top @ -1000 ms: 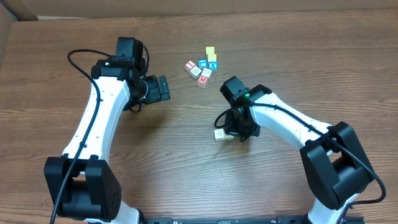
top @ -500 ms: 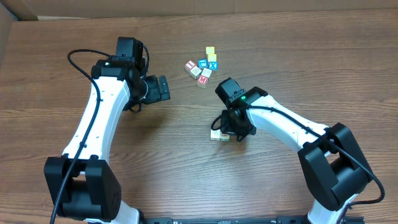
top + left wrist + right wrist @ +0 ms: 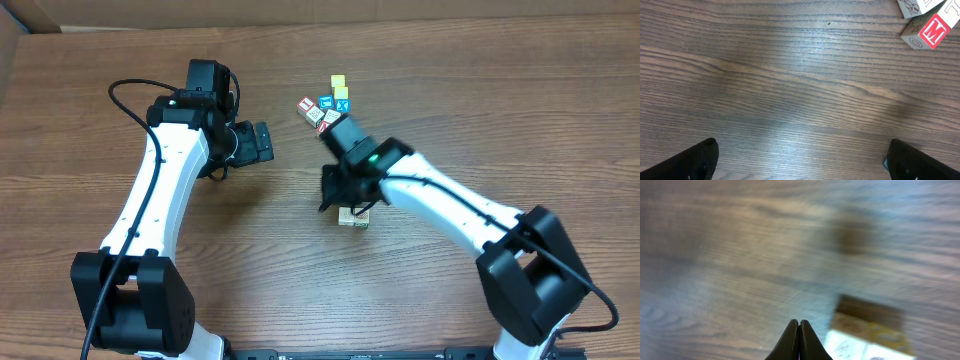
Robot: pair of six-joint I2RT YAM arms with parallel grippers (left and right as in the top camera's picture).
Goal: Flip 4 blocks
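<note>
Lying side by side on the wooden table (image 3: pixel 300 260), 2 alphabet blocks (image 3: pixel 352 217) sat well apart from the rest, their top faces pale. In the right wrist view they were too blurred for us to read any print. The right gripper (image 3: pixel 338 198) hung just beside those blocks, jaws pressed fully together and holding nothing. We could not tell whether the fingertips (image 3: pixel 799 332) touched them.

Farther up the table we saw the other blocks (image 3: pixel 318 108) huddled together. Among them were a red-bordered one (image 3: pixel 306 104), a blue X (image 3: pixel 343 104) and the red M block (image 3: pixel 931 30), which the right arm (image 3: pixel 440 195) partly hid from overhead. 2 plain yellow cubes (image 3: pixel 340 87) sat at the cluster's far edge, just beside it.

To the left, the left gripper (image 3: pixel 262 142) hovered above bare wood, its jaws spread wide and empty. Its wrist camera caught the M block in the upper right corner, beside 1 more pale block (image 3: pixel 917 6).
</note>
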